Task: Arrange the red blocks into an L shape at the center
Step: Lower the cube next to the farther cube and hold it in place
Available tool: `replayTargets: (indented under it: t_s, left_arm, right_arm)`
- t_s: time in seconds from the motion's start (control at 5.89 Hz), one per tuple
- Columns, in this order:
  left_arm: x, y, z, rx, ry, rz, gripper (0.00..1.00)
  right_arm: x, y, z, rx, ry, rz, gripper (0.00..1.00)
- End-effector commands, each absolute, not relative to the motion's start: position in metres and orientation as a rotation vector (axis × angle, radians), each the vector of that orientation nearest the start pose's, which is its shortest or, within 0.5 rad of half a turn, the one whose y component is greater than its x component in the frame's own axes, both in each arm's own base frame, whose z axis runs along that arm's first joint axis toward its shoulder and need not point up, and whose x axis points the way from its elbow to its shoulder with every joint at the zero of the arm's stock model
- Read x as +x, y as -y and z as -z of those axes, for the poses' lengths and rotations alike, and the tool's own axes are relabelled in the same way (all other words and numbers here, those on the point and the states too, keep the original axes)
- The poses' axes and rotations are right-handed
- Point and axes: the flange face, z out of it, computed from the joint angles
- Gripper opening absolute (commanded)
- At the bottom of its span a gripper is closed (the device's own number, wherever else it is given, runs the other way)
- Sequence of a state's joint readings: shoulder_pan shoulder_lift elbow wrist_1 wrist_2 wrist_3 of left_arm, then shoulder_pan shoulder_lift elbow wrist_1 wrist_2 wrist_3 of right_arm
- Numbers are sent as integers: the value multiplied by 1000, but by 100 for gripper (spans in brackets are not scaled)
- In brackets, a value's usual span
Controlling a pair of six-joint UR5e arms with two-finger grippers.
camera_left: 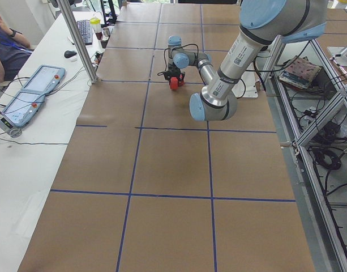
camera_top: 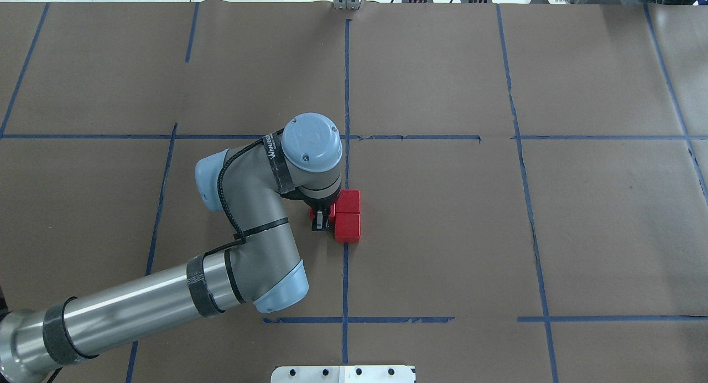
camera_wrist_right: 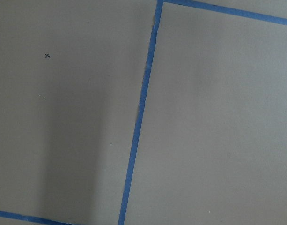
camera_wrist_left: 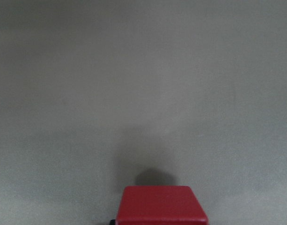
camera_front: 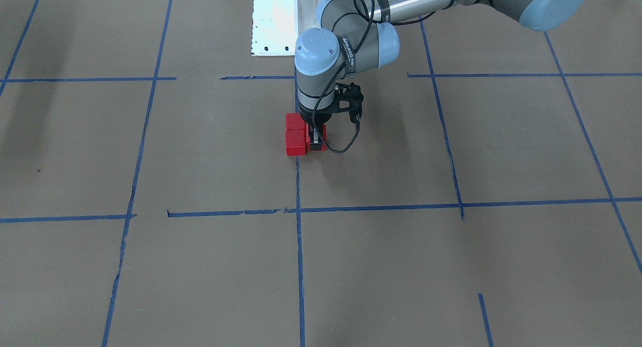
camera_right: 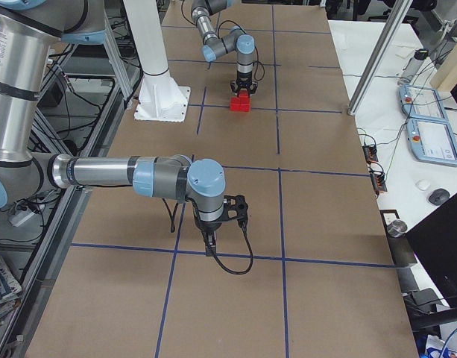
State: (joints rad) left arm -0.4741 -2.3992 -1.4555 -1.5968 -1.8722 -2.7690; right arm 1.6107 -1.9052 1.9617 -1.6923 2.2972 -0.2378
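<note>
Two red blocks [camera_top: 348, 202] [camera_top: 347, 228] lie touching in a short column on the center [camera_top: 398, 233], on top of its vertical blue tape line. A third red block [camera_front: 321, 136] sits between the fingers of my left gripper [camera_front: 316, 140], low over the paper and against the side of the pair. My left wrist view shows this block [camera_wrist_left: 162, 205] at its bottom edge with a small shadow just beyond. From overhead my left gripper [camera_top: 321, 220] is mostly hidden under its wrist. My right gripper [camera_right: 210, 242] hangs over the table far from the blocks; I cannot tell its state.
The robot's white base plate [camera_front: 273, 23] stands just behind the blocks. Blue tape lines [camera_wrist_right: 139, 112] cross the brown paper under my right wrist. A side table with tablets [camera_left: 34, 93] and a seated person [camera_left: 6, 51] runs along the far side.
</note>
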Motion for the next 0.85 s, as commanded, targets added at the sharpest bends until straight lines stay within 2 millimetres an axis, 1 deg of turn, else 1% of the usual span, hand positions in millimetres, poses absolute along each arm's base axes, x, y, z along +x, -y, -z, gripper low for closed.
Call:
replayTargets:
  t_s: [0.0,0.68]
  left_arm:
    - [618,437,-198,-558,-652,1479,24]
    - [620,437,-198,-560,-664,1470,28]
  right_arm:
    - [81,344,-623,38,728,165,100]
    - [81,344,-623,38,728,165,100]
